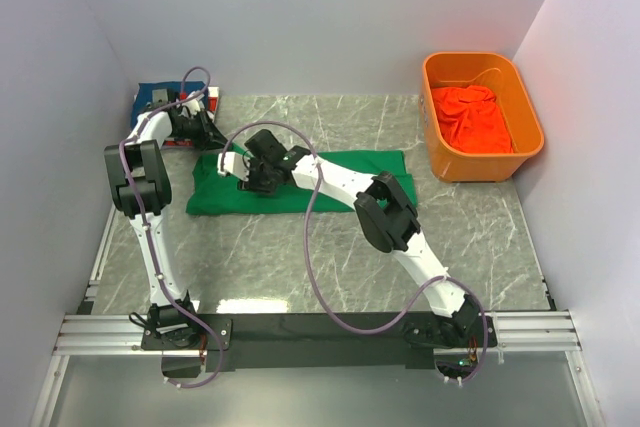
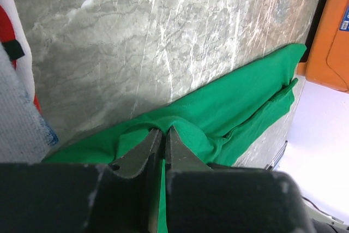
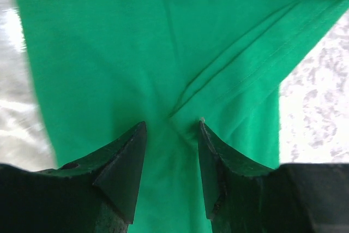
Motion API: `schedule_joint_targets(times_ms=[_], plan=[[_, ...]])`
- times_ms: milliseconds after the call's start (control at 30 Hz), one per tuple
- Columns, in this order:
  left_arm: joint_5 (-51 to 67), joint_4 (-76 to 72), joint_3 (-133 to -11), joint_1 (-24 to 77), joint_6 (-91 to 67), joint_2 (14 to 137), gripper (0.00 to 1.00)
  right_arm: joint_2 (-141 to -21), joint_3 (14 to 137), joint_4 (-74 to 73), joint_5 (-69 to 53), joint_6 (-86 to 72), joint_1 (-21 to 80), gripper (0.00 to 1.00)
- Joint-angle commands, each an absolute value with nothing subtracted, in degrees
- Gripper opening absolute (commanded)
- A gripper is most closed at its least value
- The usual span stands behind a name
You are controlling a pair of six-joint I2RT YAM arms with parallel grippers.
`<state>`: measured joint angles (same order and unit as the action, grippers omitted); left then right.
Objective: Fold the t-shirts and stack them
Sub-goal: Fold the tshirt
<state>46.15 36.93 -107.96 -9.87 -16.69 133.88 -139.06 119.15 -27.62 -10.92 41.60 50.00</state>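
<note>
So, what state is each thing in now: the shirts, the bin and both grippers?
Green t-shirt: partly folded, lying flat.
Left gripper: jaws shut on Green t-shirt's edge.
Right gripper: jaws open above Green t-shirt.
Orange bin: upright.
Orange-red t-shirt: crumpled inside Orange bin.
Dark blue t-shirt: far-left, partly hidden.

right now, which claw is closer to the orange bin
Right. The right claw sits over the green t-shirt; the left claw pinches its left end, farther from the orange bin.

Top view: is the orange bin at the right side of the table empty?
No, a crumpled orange-red t-shirt lies inside the orange bin.
</note>
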Motion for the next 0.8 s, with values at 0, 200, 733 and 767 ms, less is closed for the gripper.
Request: schedule_joint_targets(times_ms=[0, 200, 733, 767], plan=[[46.4, 36.8, -108.4, -9.8, -16.1, 133.8, 0.09, -140.1, 122.2, -23.3, -8.4, 43.2, 50.5, 0.5], [46.6, 36.7, -107.8, -9.8, -15.7, 133.7, 0.08, -141.1, 123.2, -21.2, -6.6, 42.8, 50.6, 0.44], [46.8, 38.6, -109.9, -9.8, -12.6, 130.2, 0.01, -133.8, 117.3, -15.3, -8.8, 38.5, 47.4, 0.0], [46.4, 38.8, -109.2, -9.8, -11.4, 128.7, 0.01, -133.2, 116.7, -14.8, -9.7, 37.9, 46.6, 0.0]])
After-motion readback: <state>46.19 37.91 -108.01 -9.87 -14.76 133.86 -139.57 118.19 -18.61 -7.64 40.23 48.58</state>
